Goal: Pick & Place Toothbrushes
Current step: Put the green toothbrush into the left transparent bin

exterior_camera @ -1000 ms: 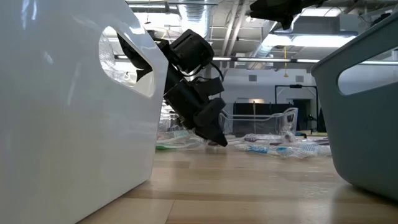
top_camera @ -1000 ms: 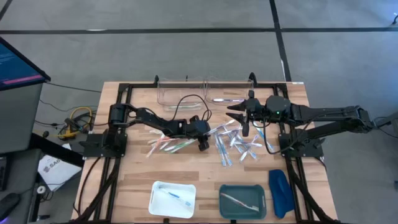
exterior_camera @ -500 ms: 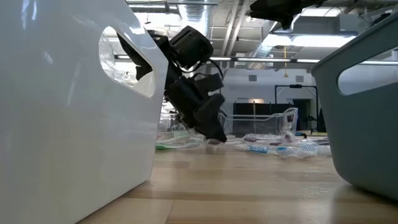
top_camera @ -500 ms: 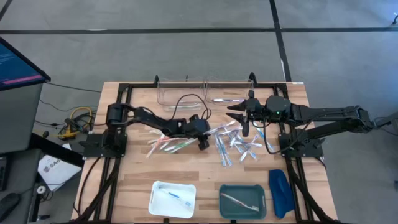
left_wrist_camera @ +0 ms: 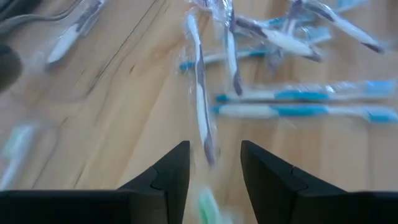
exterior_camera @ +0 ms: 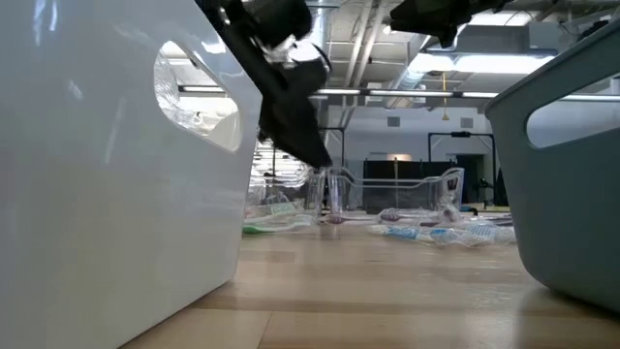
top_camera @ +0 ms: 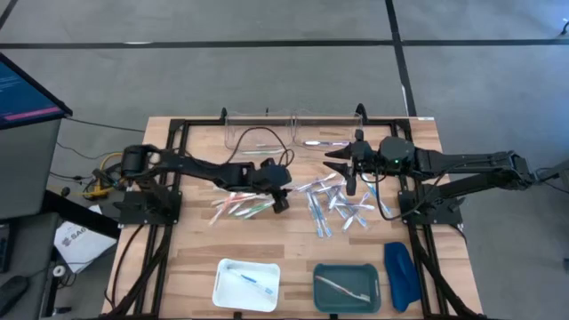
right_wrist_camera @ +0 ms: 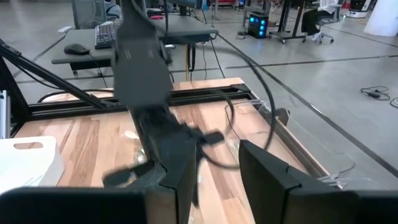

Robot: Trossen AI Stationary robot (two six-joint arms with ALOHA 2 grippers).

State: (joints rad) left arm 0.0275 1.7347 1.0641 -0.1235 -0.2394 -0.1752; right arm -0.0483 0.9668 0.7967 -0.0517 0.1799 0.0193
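At table centre, the left gripper (top_camera: 281,201) hung over the pink-and-green toothbrushes (top_camera: 238,205), its 2 fingers (left_wrist_camera: 171,174) parted with nothing between them, a clear-wrapped toothbrush (left_wrist_camera: 200,99) lying on the table below. That toothbrush's long axis ran straight ahead of the fingers, toward the blue toothbrush heap (top_camera: 338,206). Farther right, the right gripper (top_camera: 348,162) waited above that heap, fingers apart, holding nothing. Judged nearer: the left arm.

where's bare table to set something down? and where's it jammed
Free: bare table left of the white tray, and the near strip between the toothbrushes and the trays. Jammed: mid-table, where the left gripper hangs above the pile and the right gripper hangs beside it.
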